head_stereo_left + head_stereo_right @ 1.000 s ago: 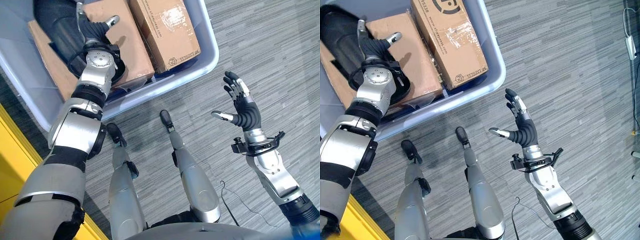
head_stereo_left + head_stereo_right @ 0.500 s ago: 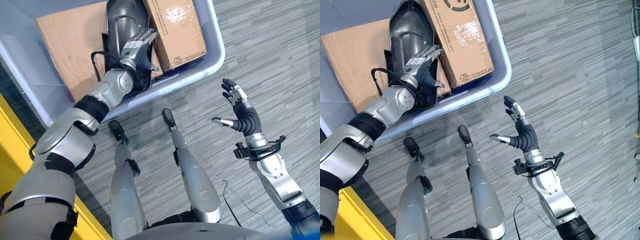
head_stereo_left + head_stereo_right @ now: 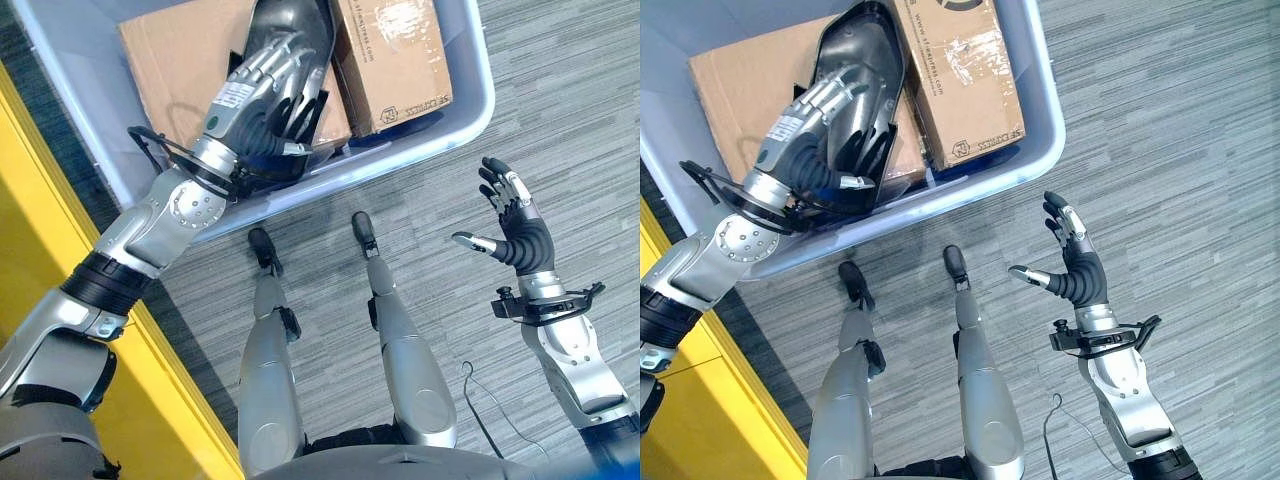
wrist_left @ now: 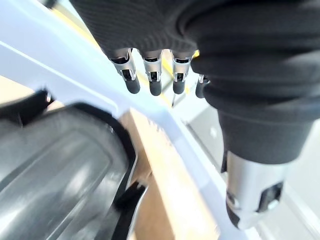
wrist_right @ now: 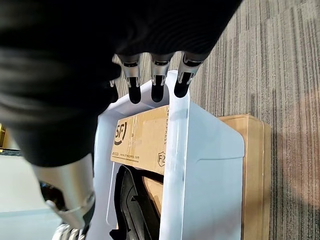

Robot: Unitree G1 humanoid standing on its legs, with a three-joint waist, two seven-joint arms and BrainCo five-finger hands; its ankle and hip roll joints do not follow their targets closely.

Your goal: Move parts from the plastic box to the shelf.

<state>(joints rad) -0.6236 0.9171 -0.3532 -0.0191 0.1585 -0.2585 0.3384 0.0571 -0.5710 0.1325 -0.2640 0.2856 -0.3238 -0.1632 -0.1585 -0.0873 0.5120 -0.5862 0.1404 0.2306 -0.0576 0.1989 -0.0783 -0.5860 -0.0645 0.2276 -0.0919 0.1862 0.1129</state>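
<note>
A black moulded shell part (image 3: 300, 20) lies in the pale plastic box (image 3: 440, 125), on a flat cardboard box and against a taller one. My left hand (image 3: 245, 100) reaches into the plastic box, its straight fingers spread along the top of the black part; it is open. In the left wrist view its fingers (image 4: 150, 80) hang over the black part (image 4: 55, 170) and the box rim. My right hand (image 3: 520, 235) is held up over the carpet to the right of the box, open and holding nothing.
Two cardboard boxes fill the plastic box: a flat one (image 3: 175, 60) and a taller one (image 3: 390, 60) with tape on it. A yellow surface (image 3: 60, 230) runs along the left side. Grey striped carpet (image 3: 560, 120) lies to the right.
The camera has shifted. My left arm has brought the black part to the right, against the taller cardboard box. The right hand stays open in much the same place.
</note>
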